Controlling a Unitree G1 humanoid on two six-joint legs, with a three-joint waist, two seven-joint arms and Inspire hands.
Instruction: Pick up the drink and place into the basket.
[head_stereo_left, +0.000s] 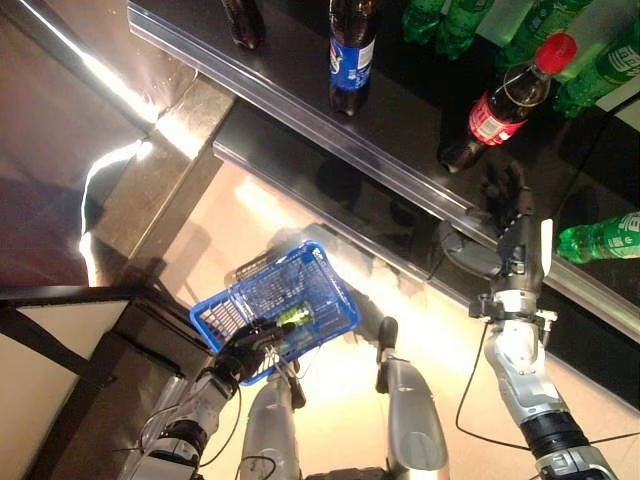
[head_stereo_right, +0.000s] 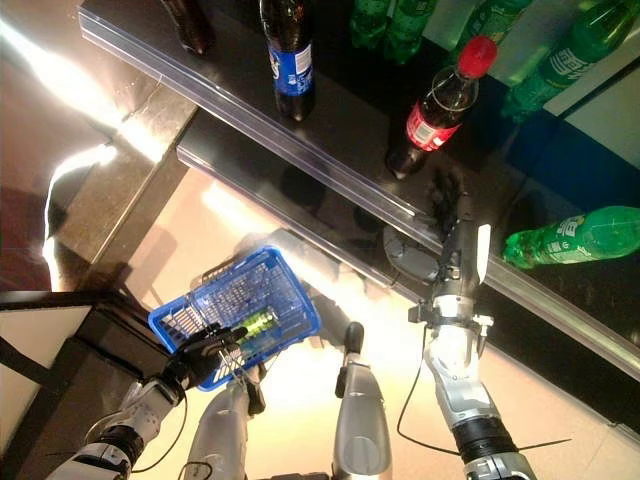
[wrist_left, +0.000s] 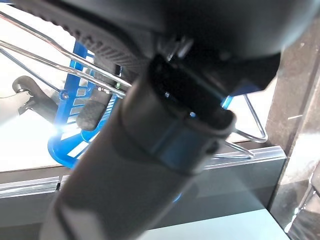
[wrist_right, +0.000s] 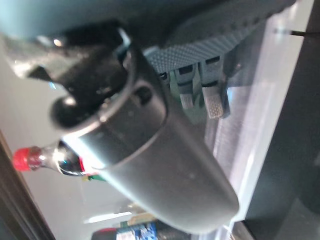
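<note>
A cola bottle (head_stereo_left: 505, 105) with a red cap and red label stands on the dark shelf (head_stereo_left: 300, 110); it also shows in the right wrist view (wrist_right: 45, 159). My right hand (head_stereo_left: 512, 215) is raised to the shelf's lower ledge just below and right of that bottle's base, with its fingers (wrist_right: 200, 85) straight and nothing in them. My left hand (head_stereo_left: 245, 348) is curled round the wire handle (wrist_left: 60, 65) of a blue plastic basket (head_stereo_left: 250, 290), held low at the left. A green drink (head_stereo_left: 296, 316) lies inside the basket.
Further drinks are on the shelf: a blue-labelled cola bottle (head_stereo_left: 352, 50), a dark bottle (head_stereo_left: 243, 22), several green bottles (head_stereo_left: 560, 30) at the back right, and a green bottle (head_stereo_left: 600, 238) standing to the right of my right hand. A dark counter (head_stereo_left: 110, 350) stands at lower left.
</note>
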